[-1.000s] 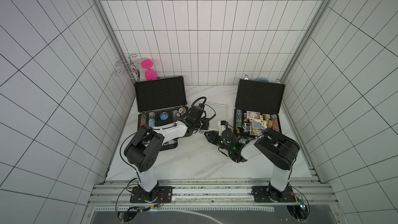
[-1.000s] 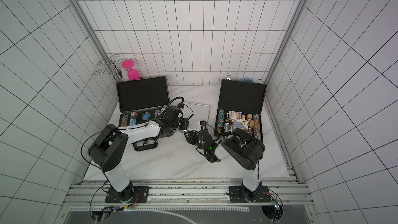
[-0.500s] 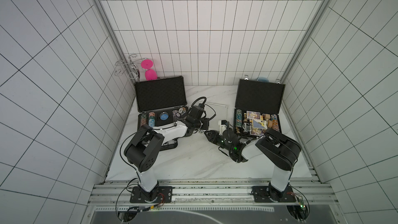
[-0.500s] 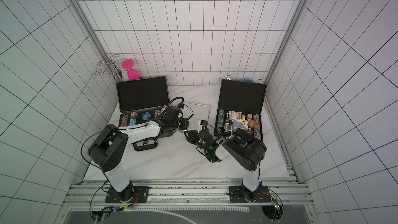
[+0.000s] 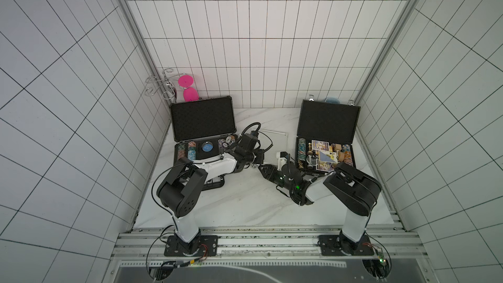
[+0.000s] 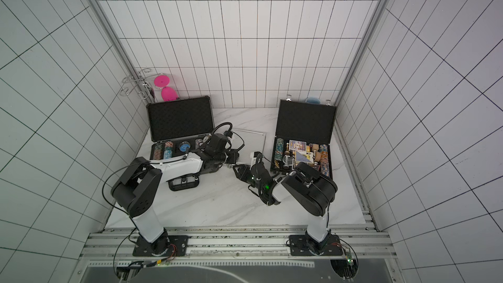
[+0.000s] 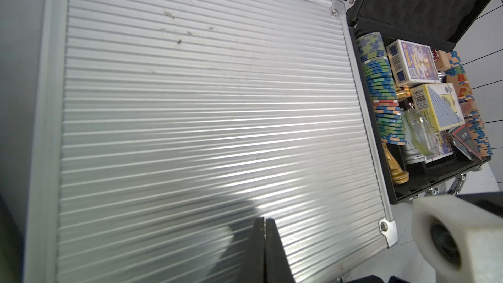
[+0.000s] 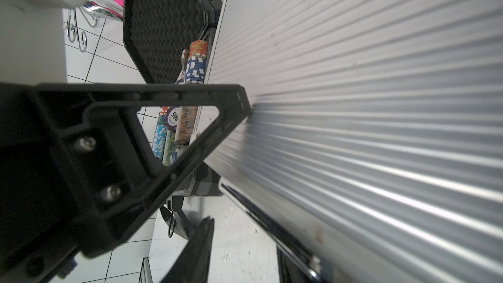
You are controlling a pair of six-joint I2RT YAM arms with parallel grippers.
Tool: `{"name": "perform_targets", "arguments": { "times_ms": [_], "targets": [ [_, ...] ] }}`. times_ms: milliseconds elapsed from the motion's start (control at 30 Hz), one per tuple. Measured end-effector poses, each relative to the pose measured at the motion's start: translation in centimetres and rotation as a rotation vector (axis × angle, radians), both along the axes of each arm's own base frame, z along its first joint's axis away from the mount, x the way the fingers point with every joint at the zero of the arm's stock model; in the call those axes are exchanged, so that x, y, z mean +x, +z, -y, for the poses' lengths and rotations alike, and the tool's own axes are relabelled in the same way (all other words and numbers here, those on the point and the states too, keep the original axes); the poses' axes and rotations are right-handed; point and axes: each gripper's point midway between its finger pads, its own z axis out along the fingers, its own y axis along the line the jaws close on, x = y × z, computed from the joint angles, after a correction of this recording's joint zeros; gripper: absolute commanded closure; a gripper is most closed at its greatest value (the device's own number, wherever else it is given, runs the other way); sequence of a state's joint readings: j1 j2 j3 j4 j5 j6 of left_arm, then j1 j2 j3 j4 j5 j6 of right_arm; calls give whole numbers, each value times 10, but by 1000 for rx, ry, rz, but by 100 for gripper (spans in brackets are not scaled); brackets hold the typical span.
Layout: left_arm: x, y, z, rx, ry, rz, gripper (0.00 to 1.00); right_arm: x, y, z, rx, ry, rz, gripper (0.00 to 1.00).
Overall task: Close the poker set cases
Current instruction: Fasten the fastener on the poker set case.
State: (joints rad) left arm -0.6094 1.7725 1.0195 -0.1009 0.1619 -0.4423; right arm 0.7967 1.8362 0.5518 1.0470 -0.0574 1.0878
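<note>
The left pincer (image 7: 265, 223) rested fully shut and empty on the silver case (image 5: 277, 140); the right pincer (image 8: 227, 161) stood partly open, its fingers by the case's front edge.

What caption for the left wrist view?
Shut left gripper at the ribbed silver case, open black case of chips alongside.

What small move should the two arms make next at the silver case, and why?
Probably press the silver case lid fully down: the shut left pincer is against its ribbed face, the right pincer is by its front edge, and a dark gap seems to show under its edge.
</note>
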Motion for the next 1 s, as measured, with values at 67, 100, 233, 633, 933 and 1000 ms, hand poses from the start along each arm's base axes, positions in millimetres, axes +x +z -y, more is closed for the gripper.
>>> {"name": "perform_targets", "arguments": {
  "times_ms": [67,100,233,633,933,1000],
  "targets": [
    [0,0,0,-4,2,2,100,0,0,0,3,-3,-4,59],
    [0,0,0,-5,2,3,100,1,0,1,5,-4,-6,59],
    [1,0,0,-11,5,8,100,1,0,1,8,-8,-9,60],
    [0,-2,1,-32,6,9,100,3,2,0,65,-24,-23,60],
    [-6,-4,4,-78,-2,4,100,4,3,0,81,-32,-29,60],
    [-8,-4,4,-90,-4,0,100,4,3,0,81,-34,-29,60]
  ]
}}
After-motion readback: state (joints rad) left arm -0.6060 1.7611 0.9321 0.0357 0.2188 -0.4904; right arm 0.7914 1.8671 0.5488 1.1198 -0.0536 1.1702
